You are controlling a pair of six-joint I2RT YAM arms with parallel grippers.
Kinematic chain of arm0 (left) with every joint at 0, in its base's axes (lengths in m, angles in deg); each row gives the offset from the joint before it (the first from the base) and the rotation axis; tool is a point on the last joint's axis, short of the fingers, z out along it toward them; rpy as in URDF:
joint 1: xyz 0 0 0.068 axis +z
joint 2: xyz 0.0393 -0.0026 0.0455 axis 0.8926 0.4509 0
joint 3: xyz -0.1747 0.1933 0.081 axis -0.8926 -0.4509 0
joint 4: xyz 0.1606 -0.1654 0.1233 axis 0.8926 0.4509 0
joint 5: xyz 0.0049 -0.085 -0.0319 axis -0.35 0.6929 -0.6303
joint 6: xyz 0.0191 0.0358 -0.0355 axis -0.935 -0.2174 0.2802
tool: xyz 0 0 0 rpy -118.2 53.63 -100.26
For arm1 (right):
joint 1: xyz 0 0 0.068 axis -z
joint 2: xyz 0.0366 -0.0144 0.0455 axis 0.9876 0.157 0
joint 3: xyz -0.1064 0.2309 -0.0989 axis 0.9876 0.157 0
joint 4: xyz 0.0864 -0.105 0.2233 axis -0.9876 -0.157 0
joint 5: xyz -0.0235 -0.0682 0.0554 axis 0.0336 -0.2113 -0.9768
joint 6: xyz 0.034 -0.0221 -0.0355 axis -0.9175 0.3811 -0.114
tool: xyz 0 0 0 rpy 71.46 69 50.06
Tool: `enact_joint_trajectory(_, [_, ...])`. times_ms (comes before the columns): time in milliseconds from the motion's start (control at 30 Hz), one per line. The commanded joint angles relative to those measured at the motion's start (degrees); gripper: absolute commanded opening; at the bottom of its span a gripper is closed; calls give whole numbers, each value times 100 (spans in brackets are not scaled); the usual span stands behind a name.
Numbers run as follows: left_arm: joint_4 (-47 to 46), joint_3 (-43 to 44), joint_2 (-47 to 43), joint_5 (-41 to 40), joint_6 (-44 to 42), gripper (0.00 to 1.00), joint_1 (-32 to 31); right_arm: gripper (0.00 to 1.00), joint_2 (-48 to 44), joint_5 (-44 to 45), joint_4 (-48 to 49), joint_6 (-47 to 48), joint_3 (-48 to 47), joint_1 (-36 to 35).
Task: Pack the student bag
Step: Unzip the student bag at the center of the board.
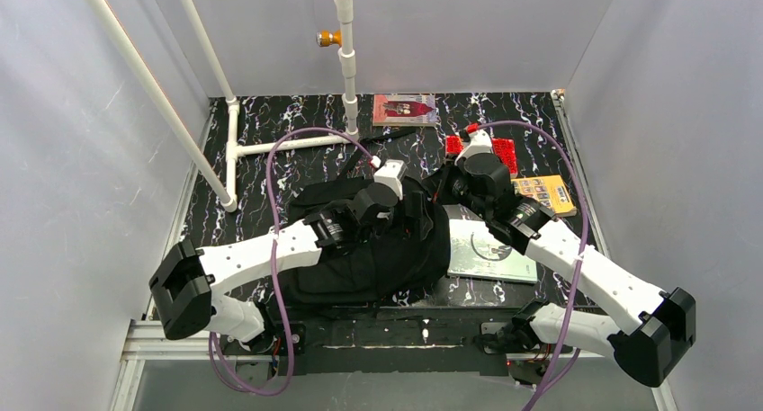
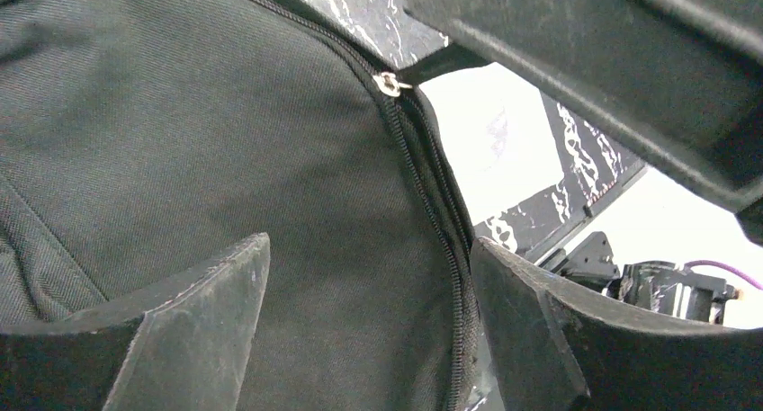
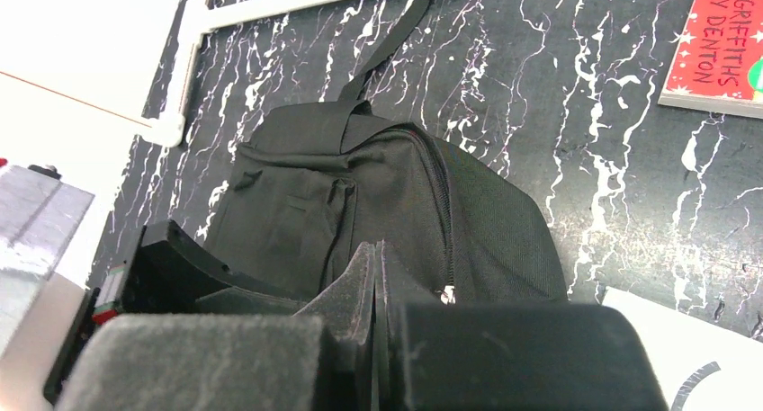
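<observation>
The student bag (image 1: 360, 254) is a large black backpack lying flat in the middle of the table. My left gripper (image 1: 409, 200) hovers over its right part. In the left wrist view this gripper (image 2: 369, 249) is open, with the bag's fabric (image 2: 180, 141) and its open zipper (image 2: 432, 186) between the fingers; a silver zipper pull (image 2: 389, 84) lies further along. My right gripper (image 1: 441, 184) is at the bag's upper right edge. In the right wrist view its fingers (image 3: 373, 258) are pressed together above the bag (image 3: 306, 204), beside a zipper pull (image 3: 447, 294). Nothing shows between them.
A white and green book (image 1: 490, 249) lies right of the bag and shows in the right wrist view (image 3: 693, 357). A yellow book (image 1: 544, 192), a red item (image 1: 504, 152) and a red book (image 1: 405, 110) lie behind. A white pipe frame (image 1: 270, 146) stands at the back left.
</observation>
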Motion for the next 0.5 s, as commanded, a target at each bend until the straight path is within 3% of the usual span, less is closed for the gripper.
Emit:
enact_joint_trajectory(0, [263,274,-141,-497,437,77,-13,1,-254,-81,347,-94,-67,-1])
enact_joint_trajectory(167, [238,370,68,-512,428,57,-5,1,-241,-158,347,-101,-148,0])
enact_joint_trajectory(333, [3,389,186,-303,416,64,-4,1,-233,-215,386,-131,-124,-1])
enact_joint_trajectory(467, [97,463,387,-341,428,63,-4,1,-219,-253,428,-162,-120,-2])
